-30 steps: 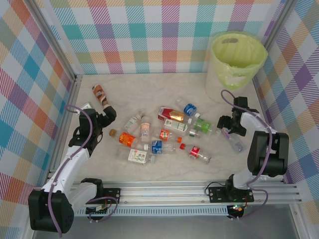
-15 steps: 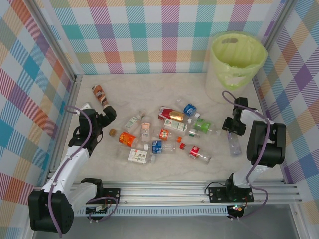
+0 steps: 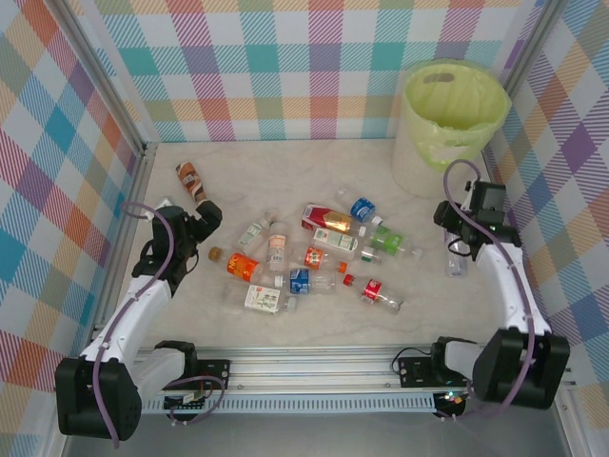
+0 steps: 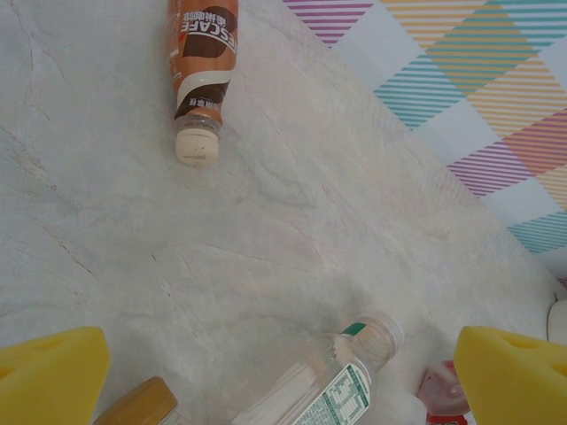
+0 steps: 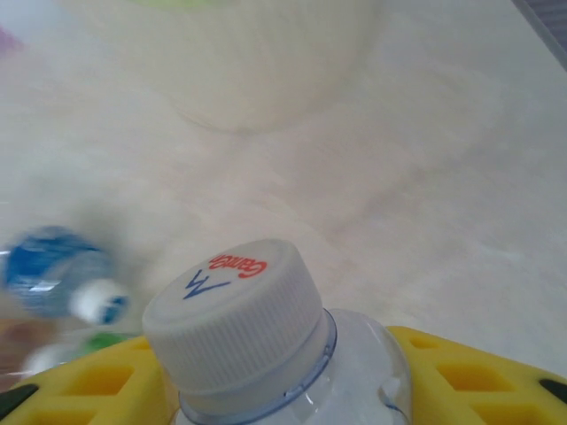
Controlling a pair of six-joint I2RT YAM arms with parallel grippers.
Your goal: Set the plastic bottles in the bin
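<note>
- Top external view: a small clear plastic bottle with a white ribbed cap (image 3: 458, 264) hangs from the right gripper (image 3: 458, 243) at the right side of the table. It is on the near side of the bin and not yet over it.
- Right wrist view: the yellow foam pads (image 5: 461, 372) are closed against that bottle just under its cap, so the grasp looks made. I judge the carry to the bin to be the step in hand.
- One bin, a tall round whitish bucket (image 3: 419, 162) lined with a pale yellow-green bag, stands in the far right corner. From above I can make out just the liner, so I cannot tell whether any bottle is inside.
- A loose cluster of small plastic bottles (image 3: 314, 257) lies on its side mid-table, with red, orange, blue, green and white labels. I count about eleven; some overlap, so the figure is approximate.
- One brown-labelled coffee bottle with a pale cap (image 3: 189, 179) lies apart at the far left.
- That makes roughly thirteen bottles, with one in hand and about twelve left on the table, so most of the task remains.
- Left gripper (image 3: 204, 217) hovers at the left edge of the cluster with its jaws spread wide. Nothing sits between its yellow pads (image 4: 49, 372).
- Two arms and one whitish marbled table (image 3: 314, 171) complete the count.
</note>
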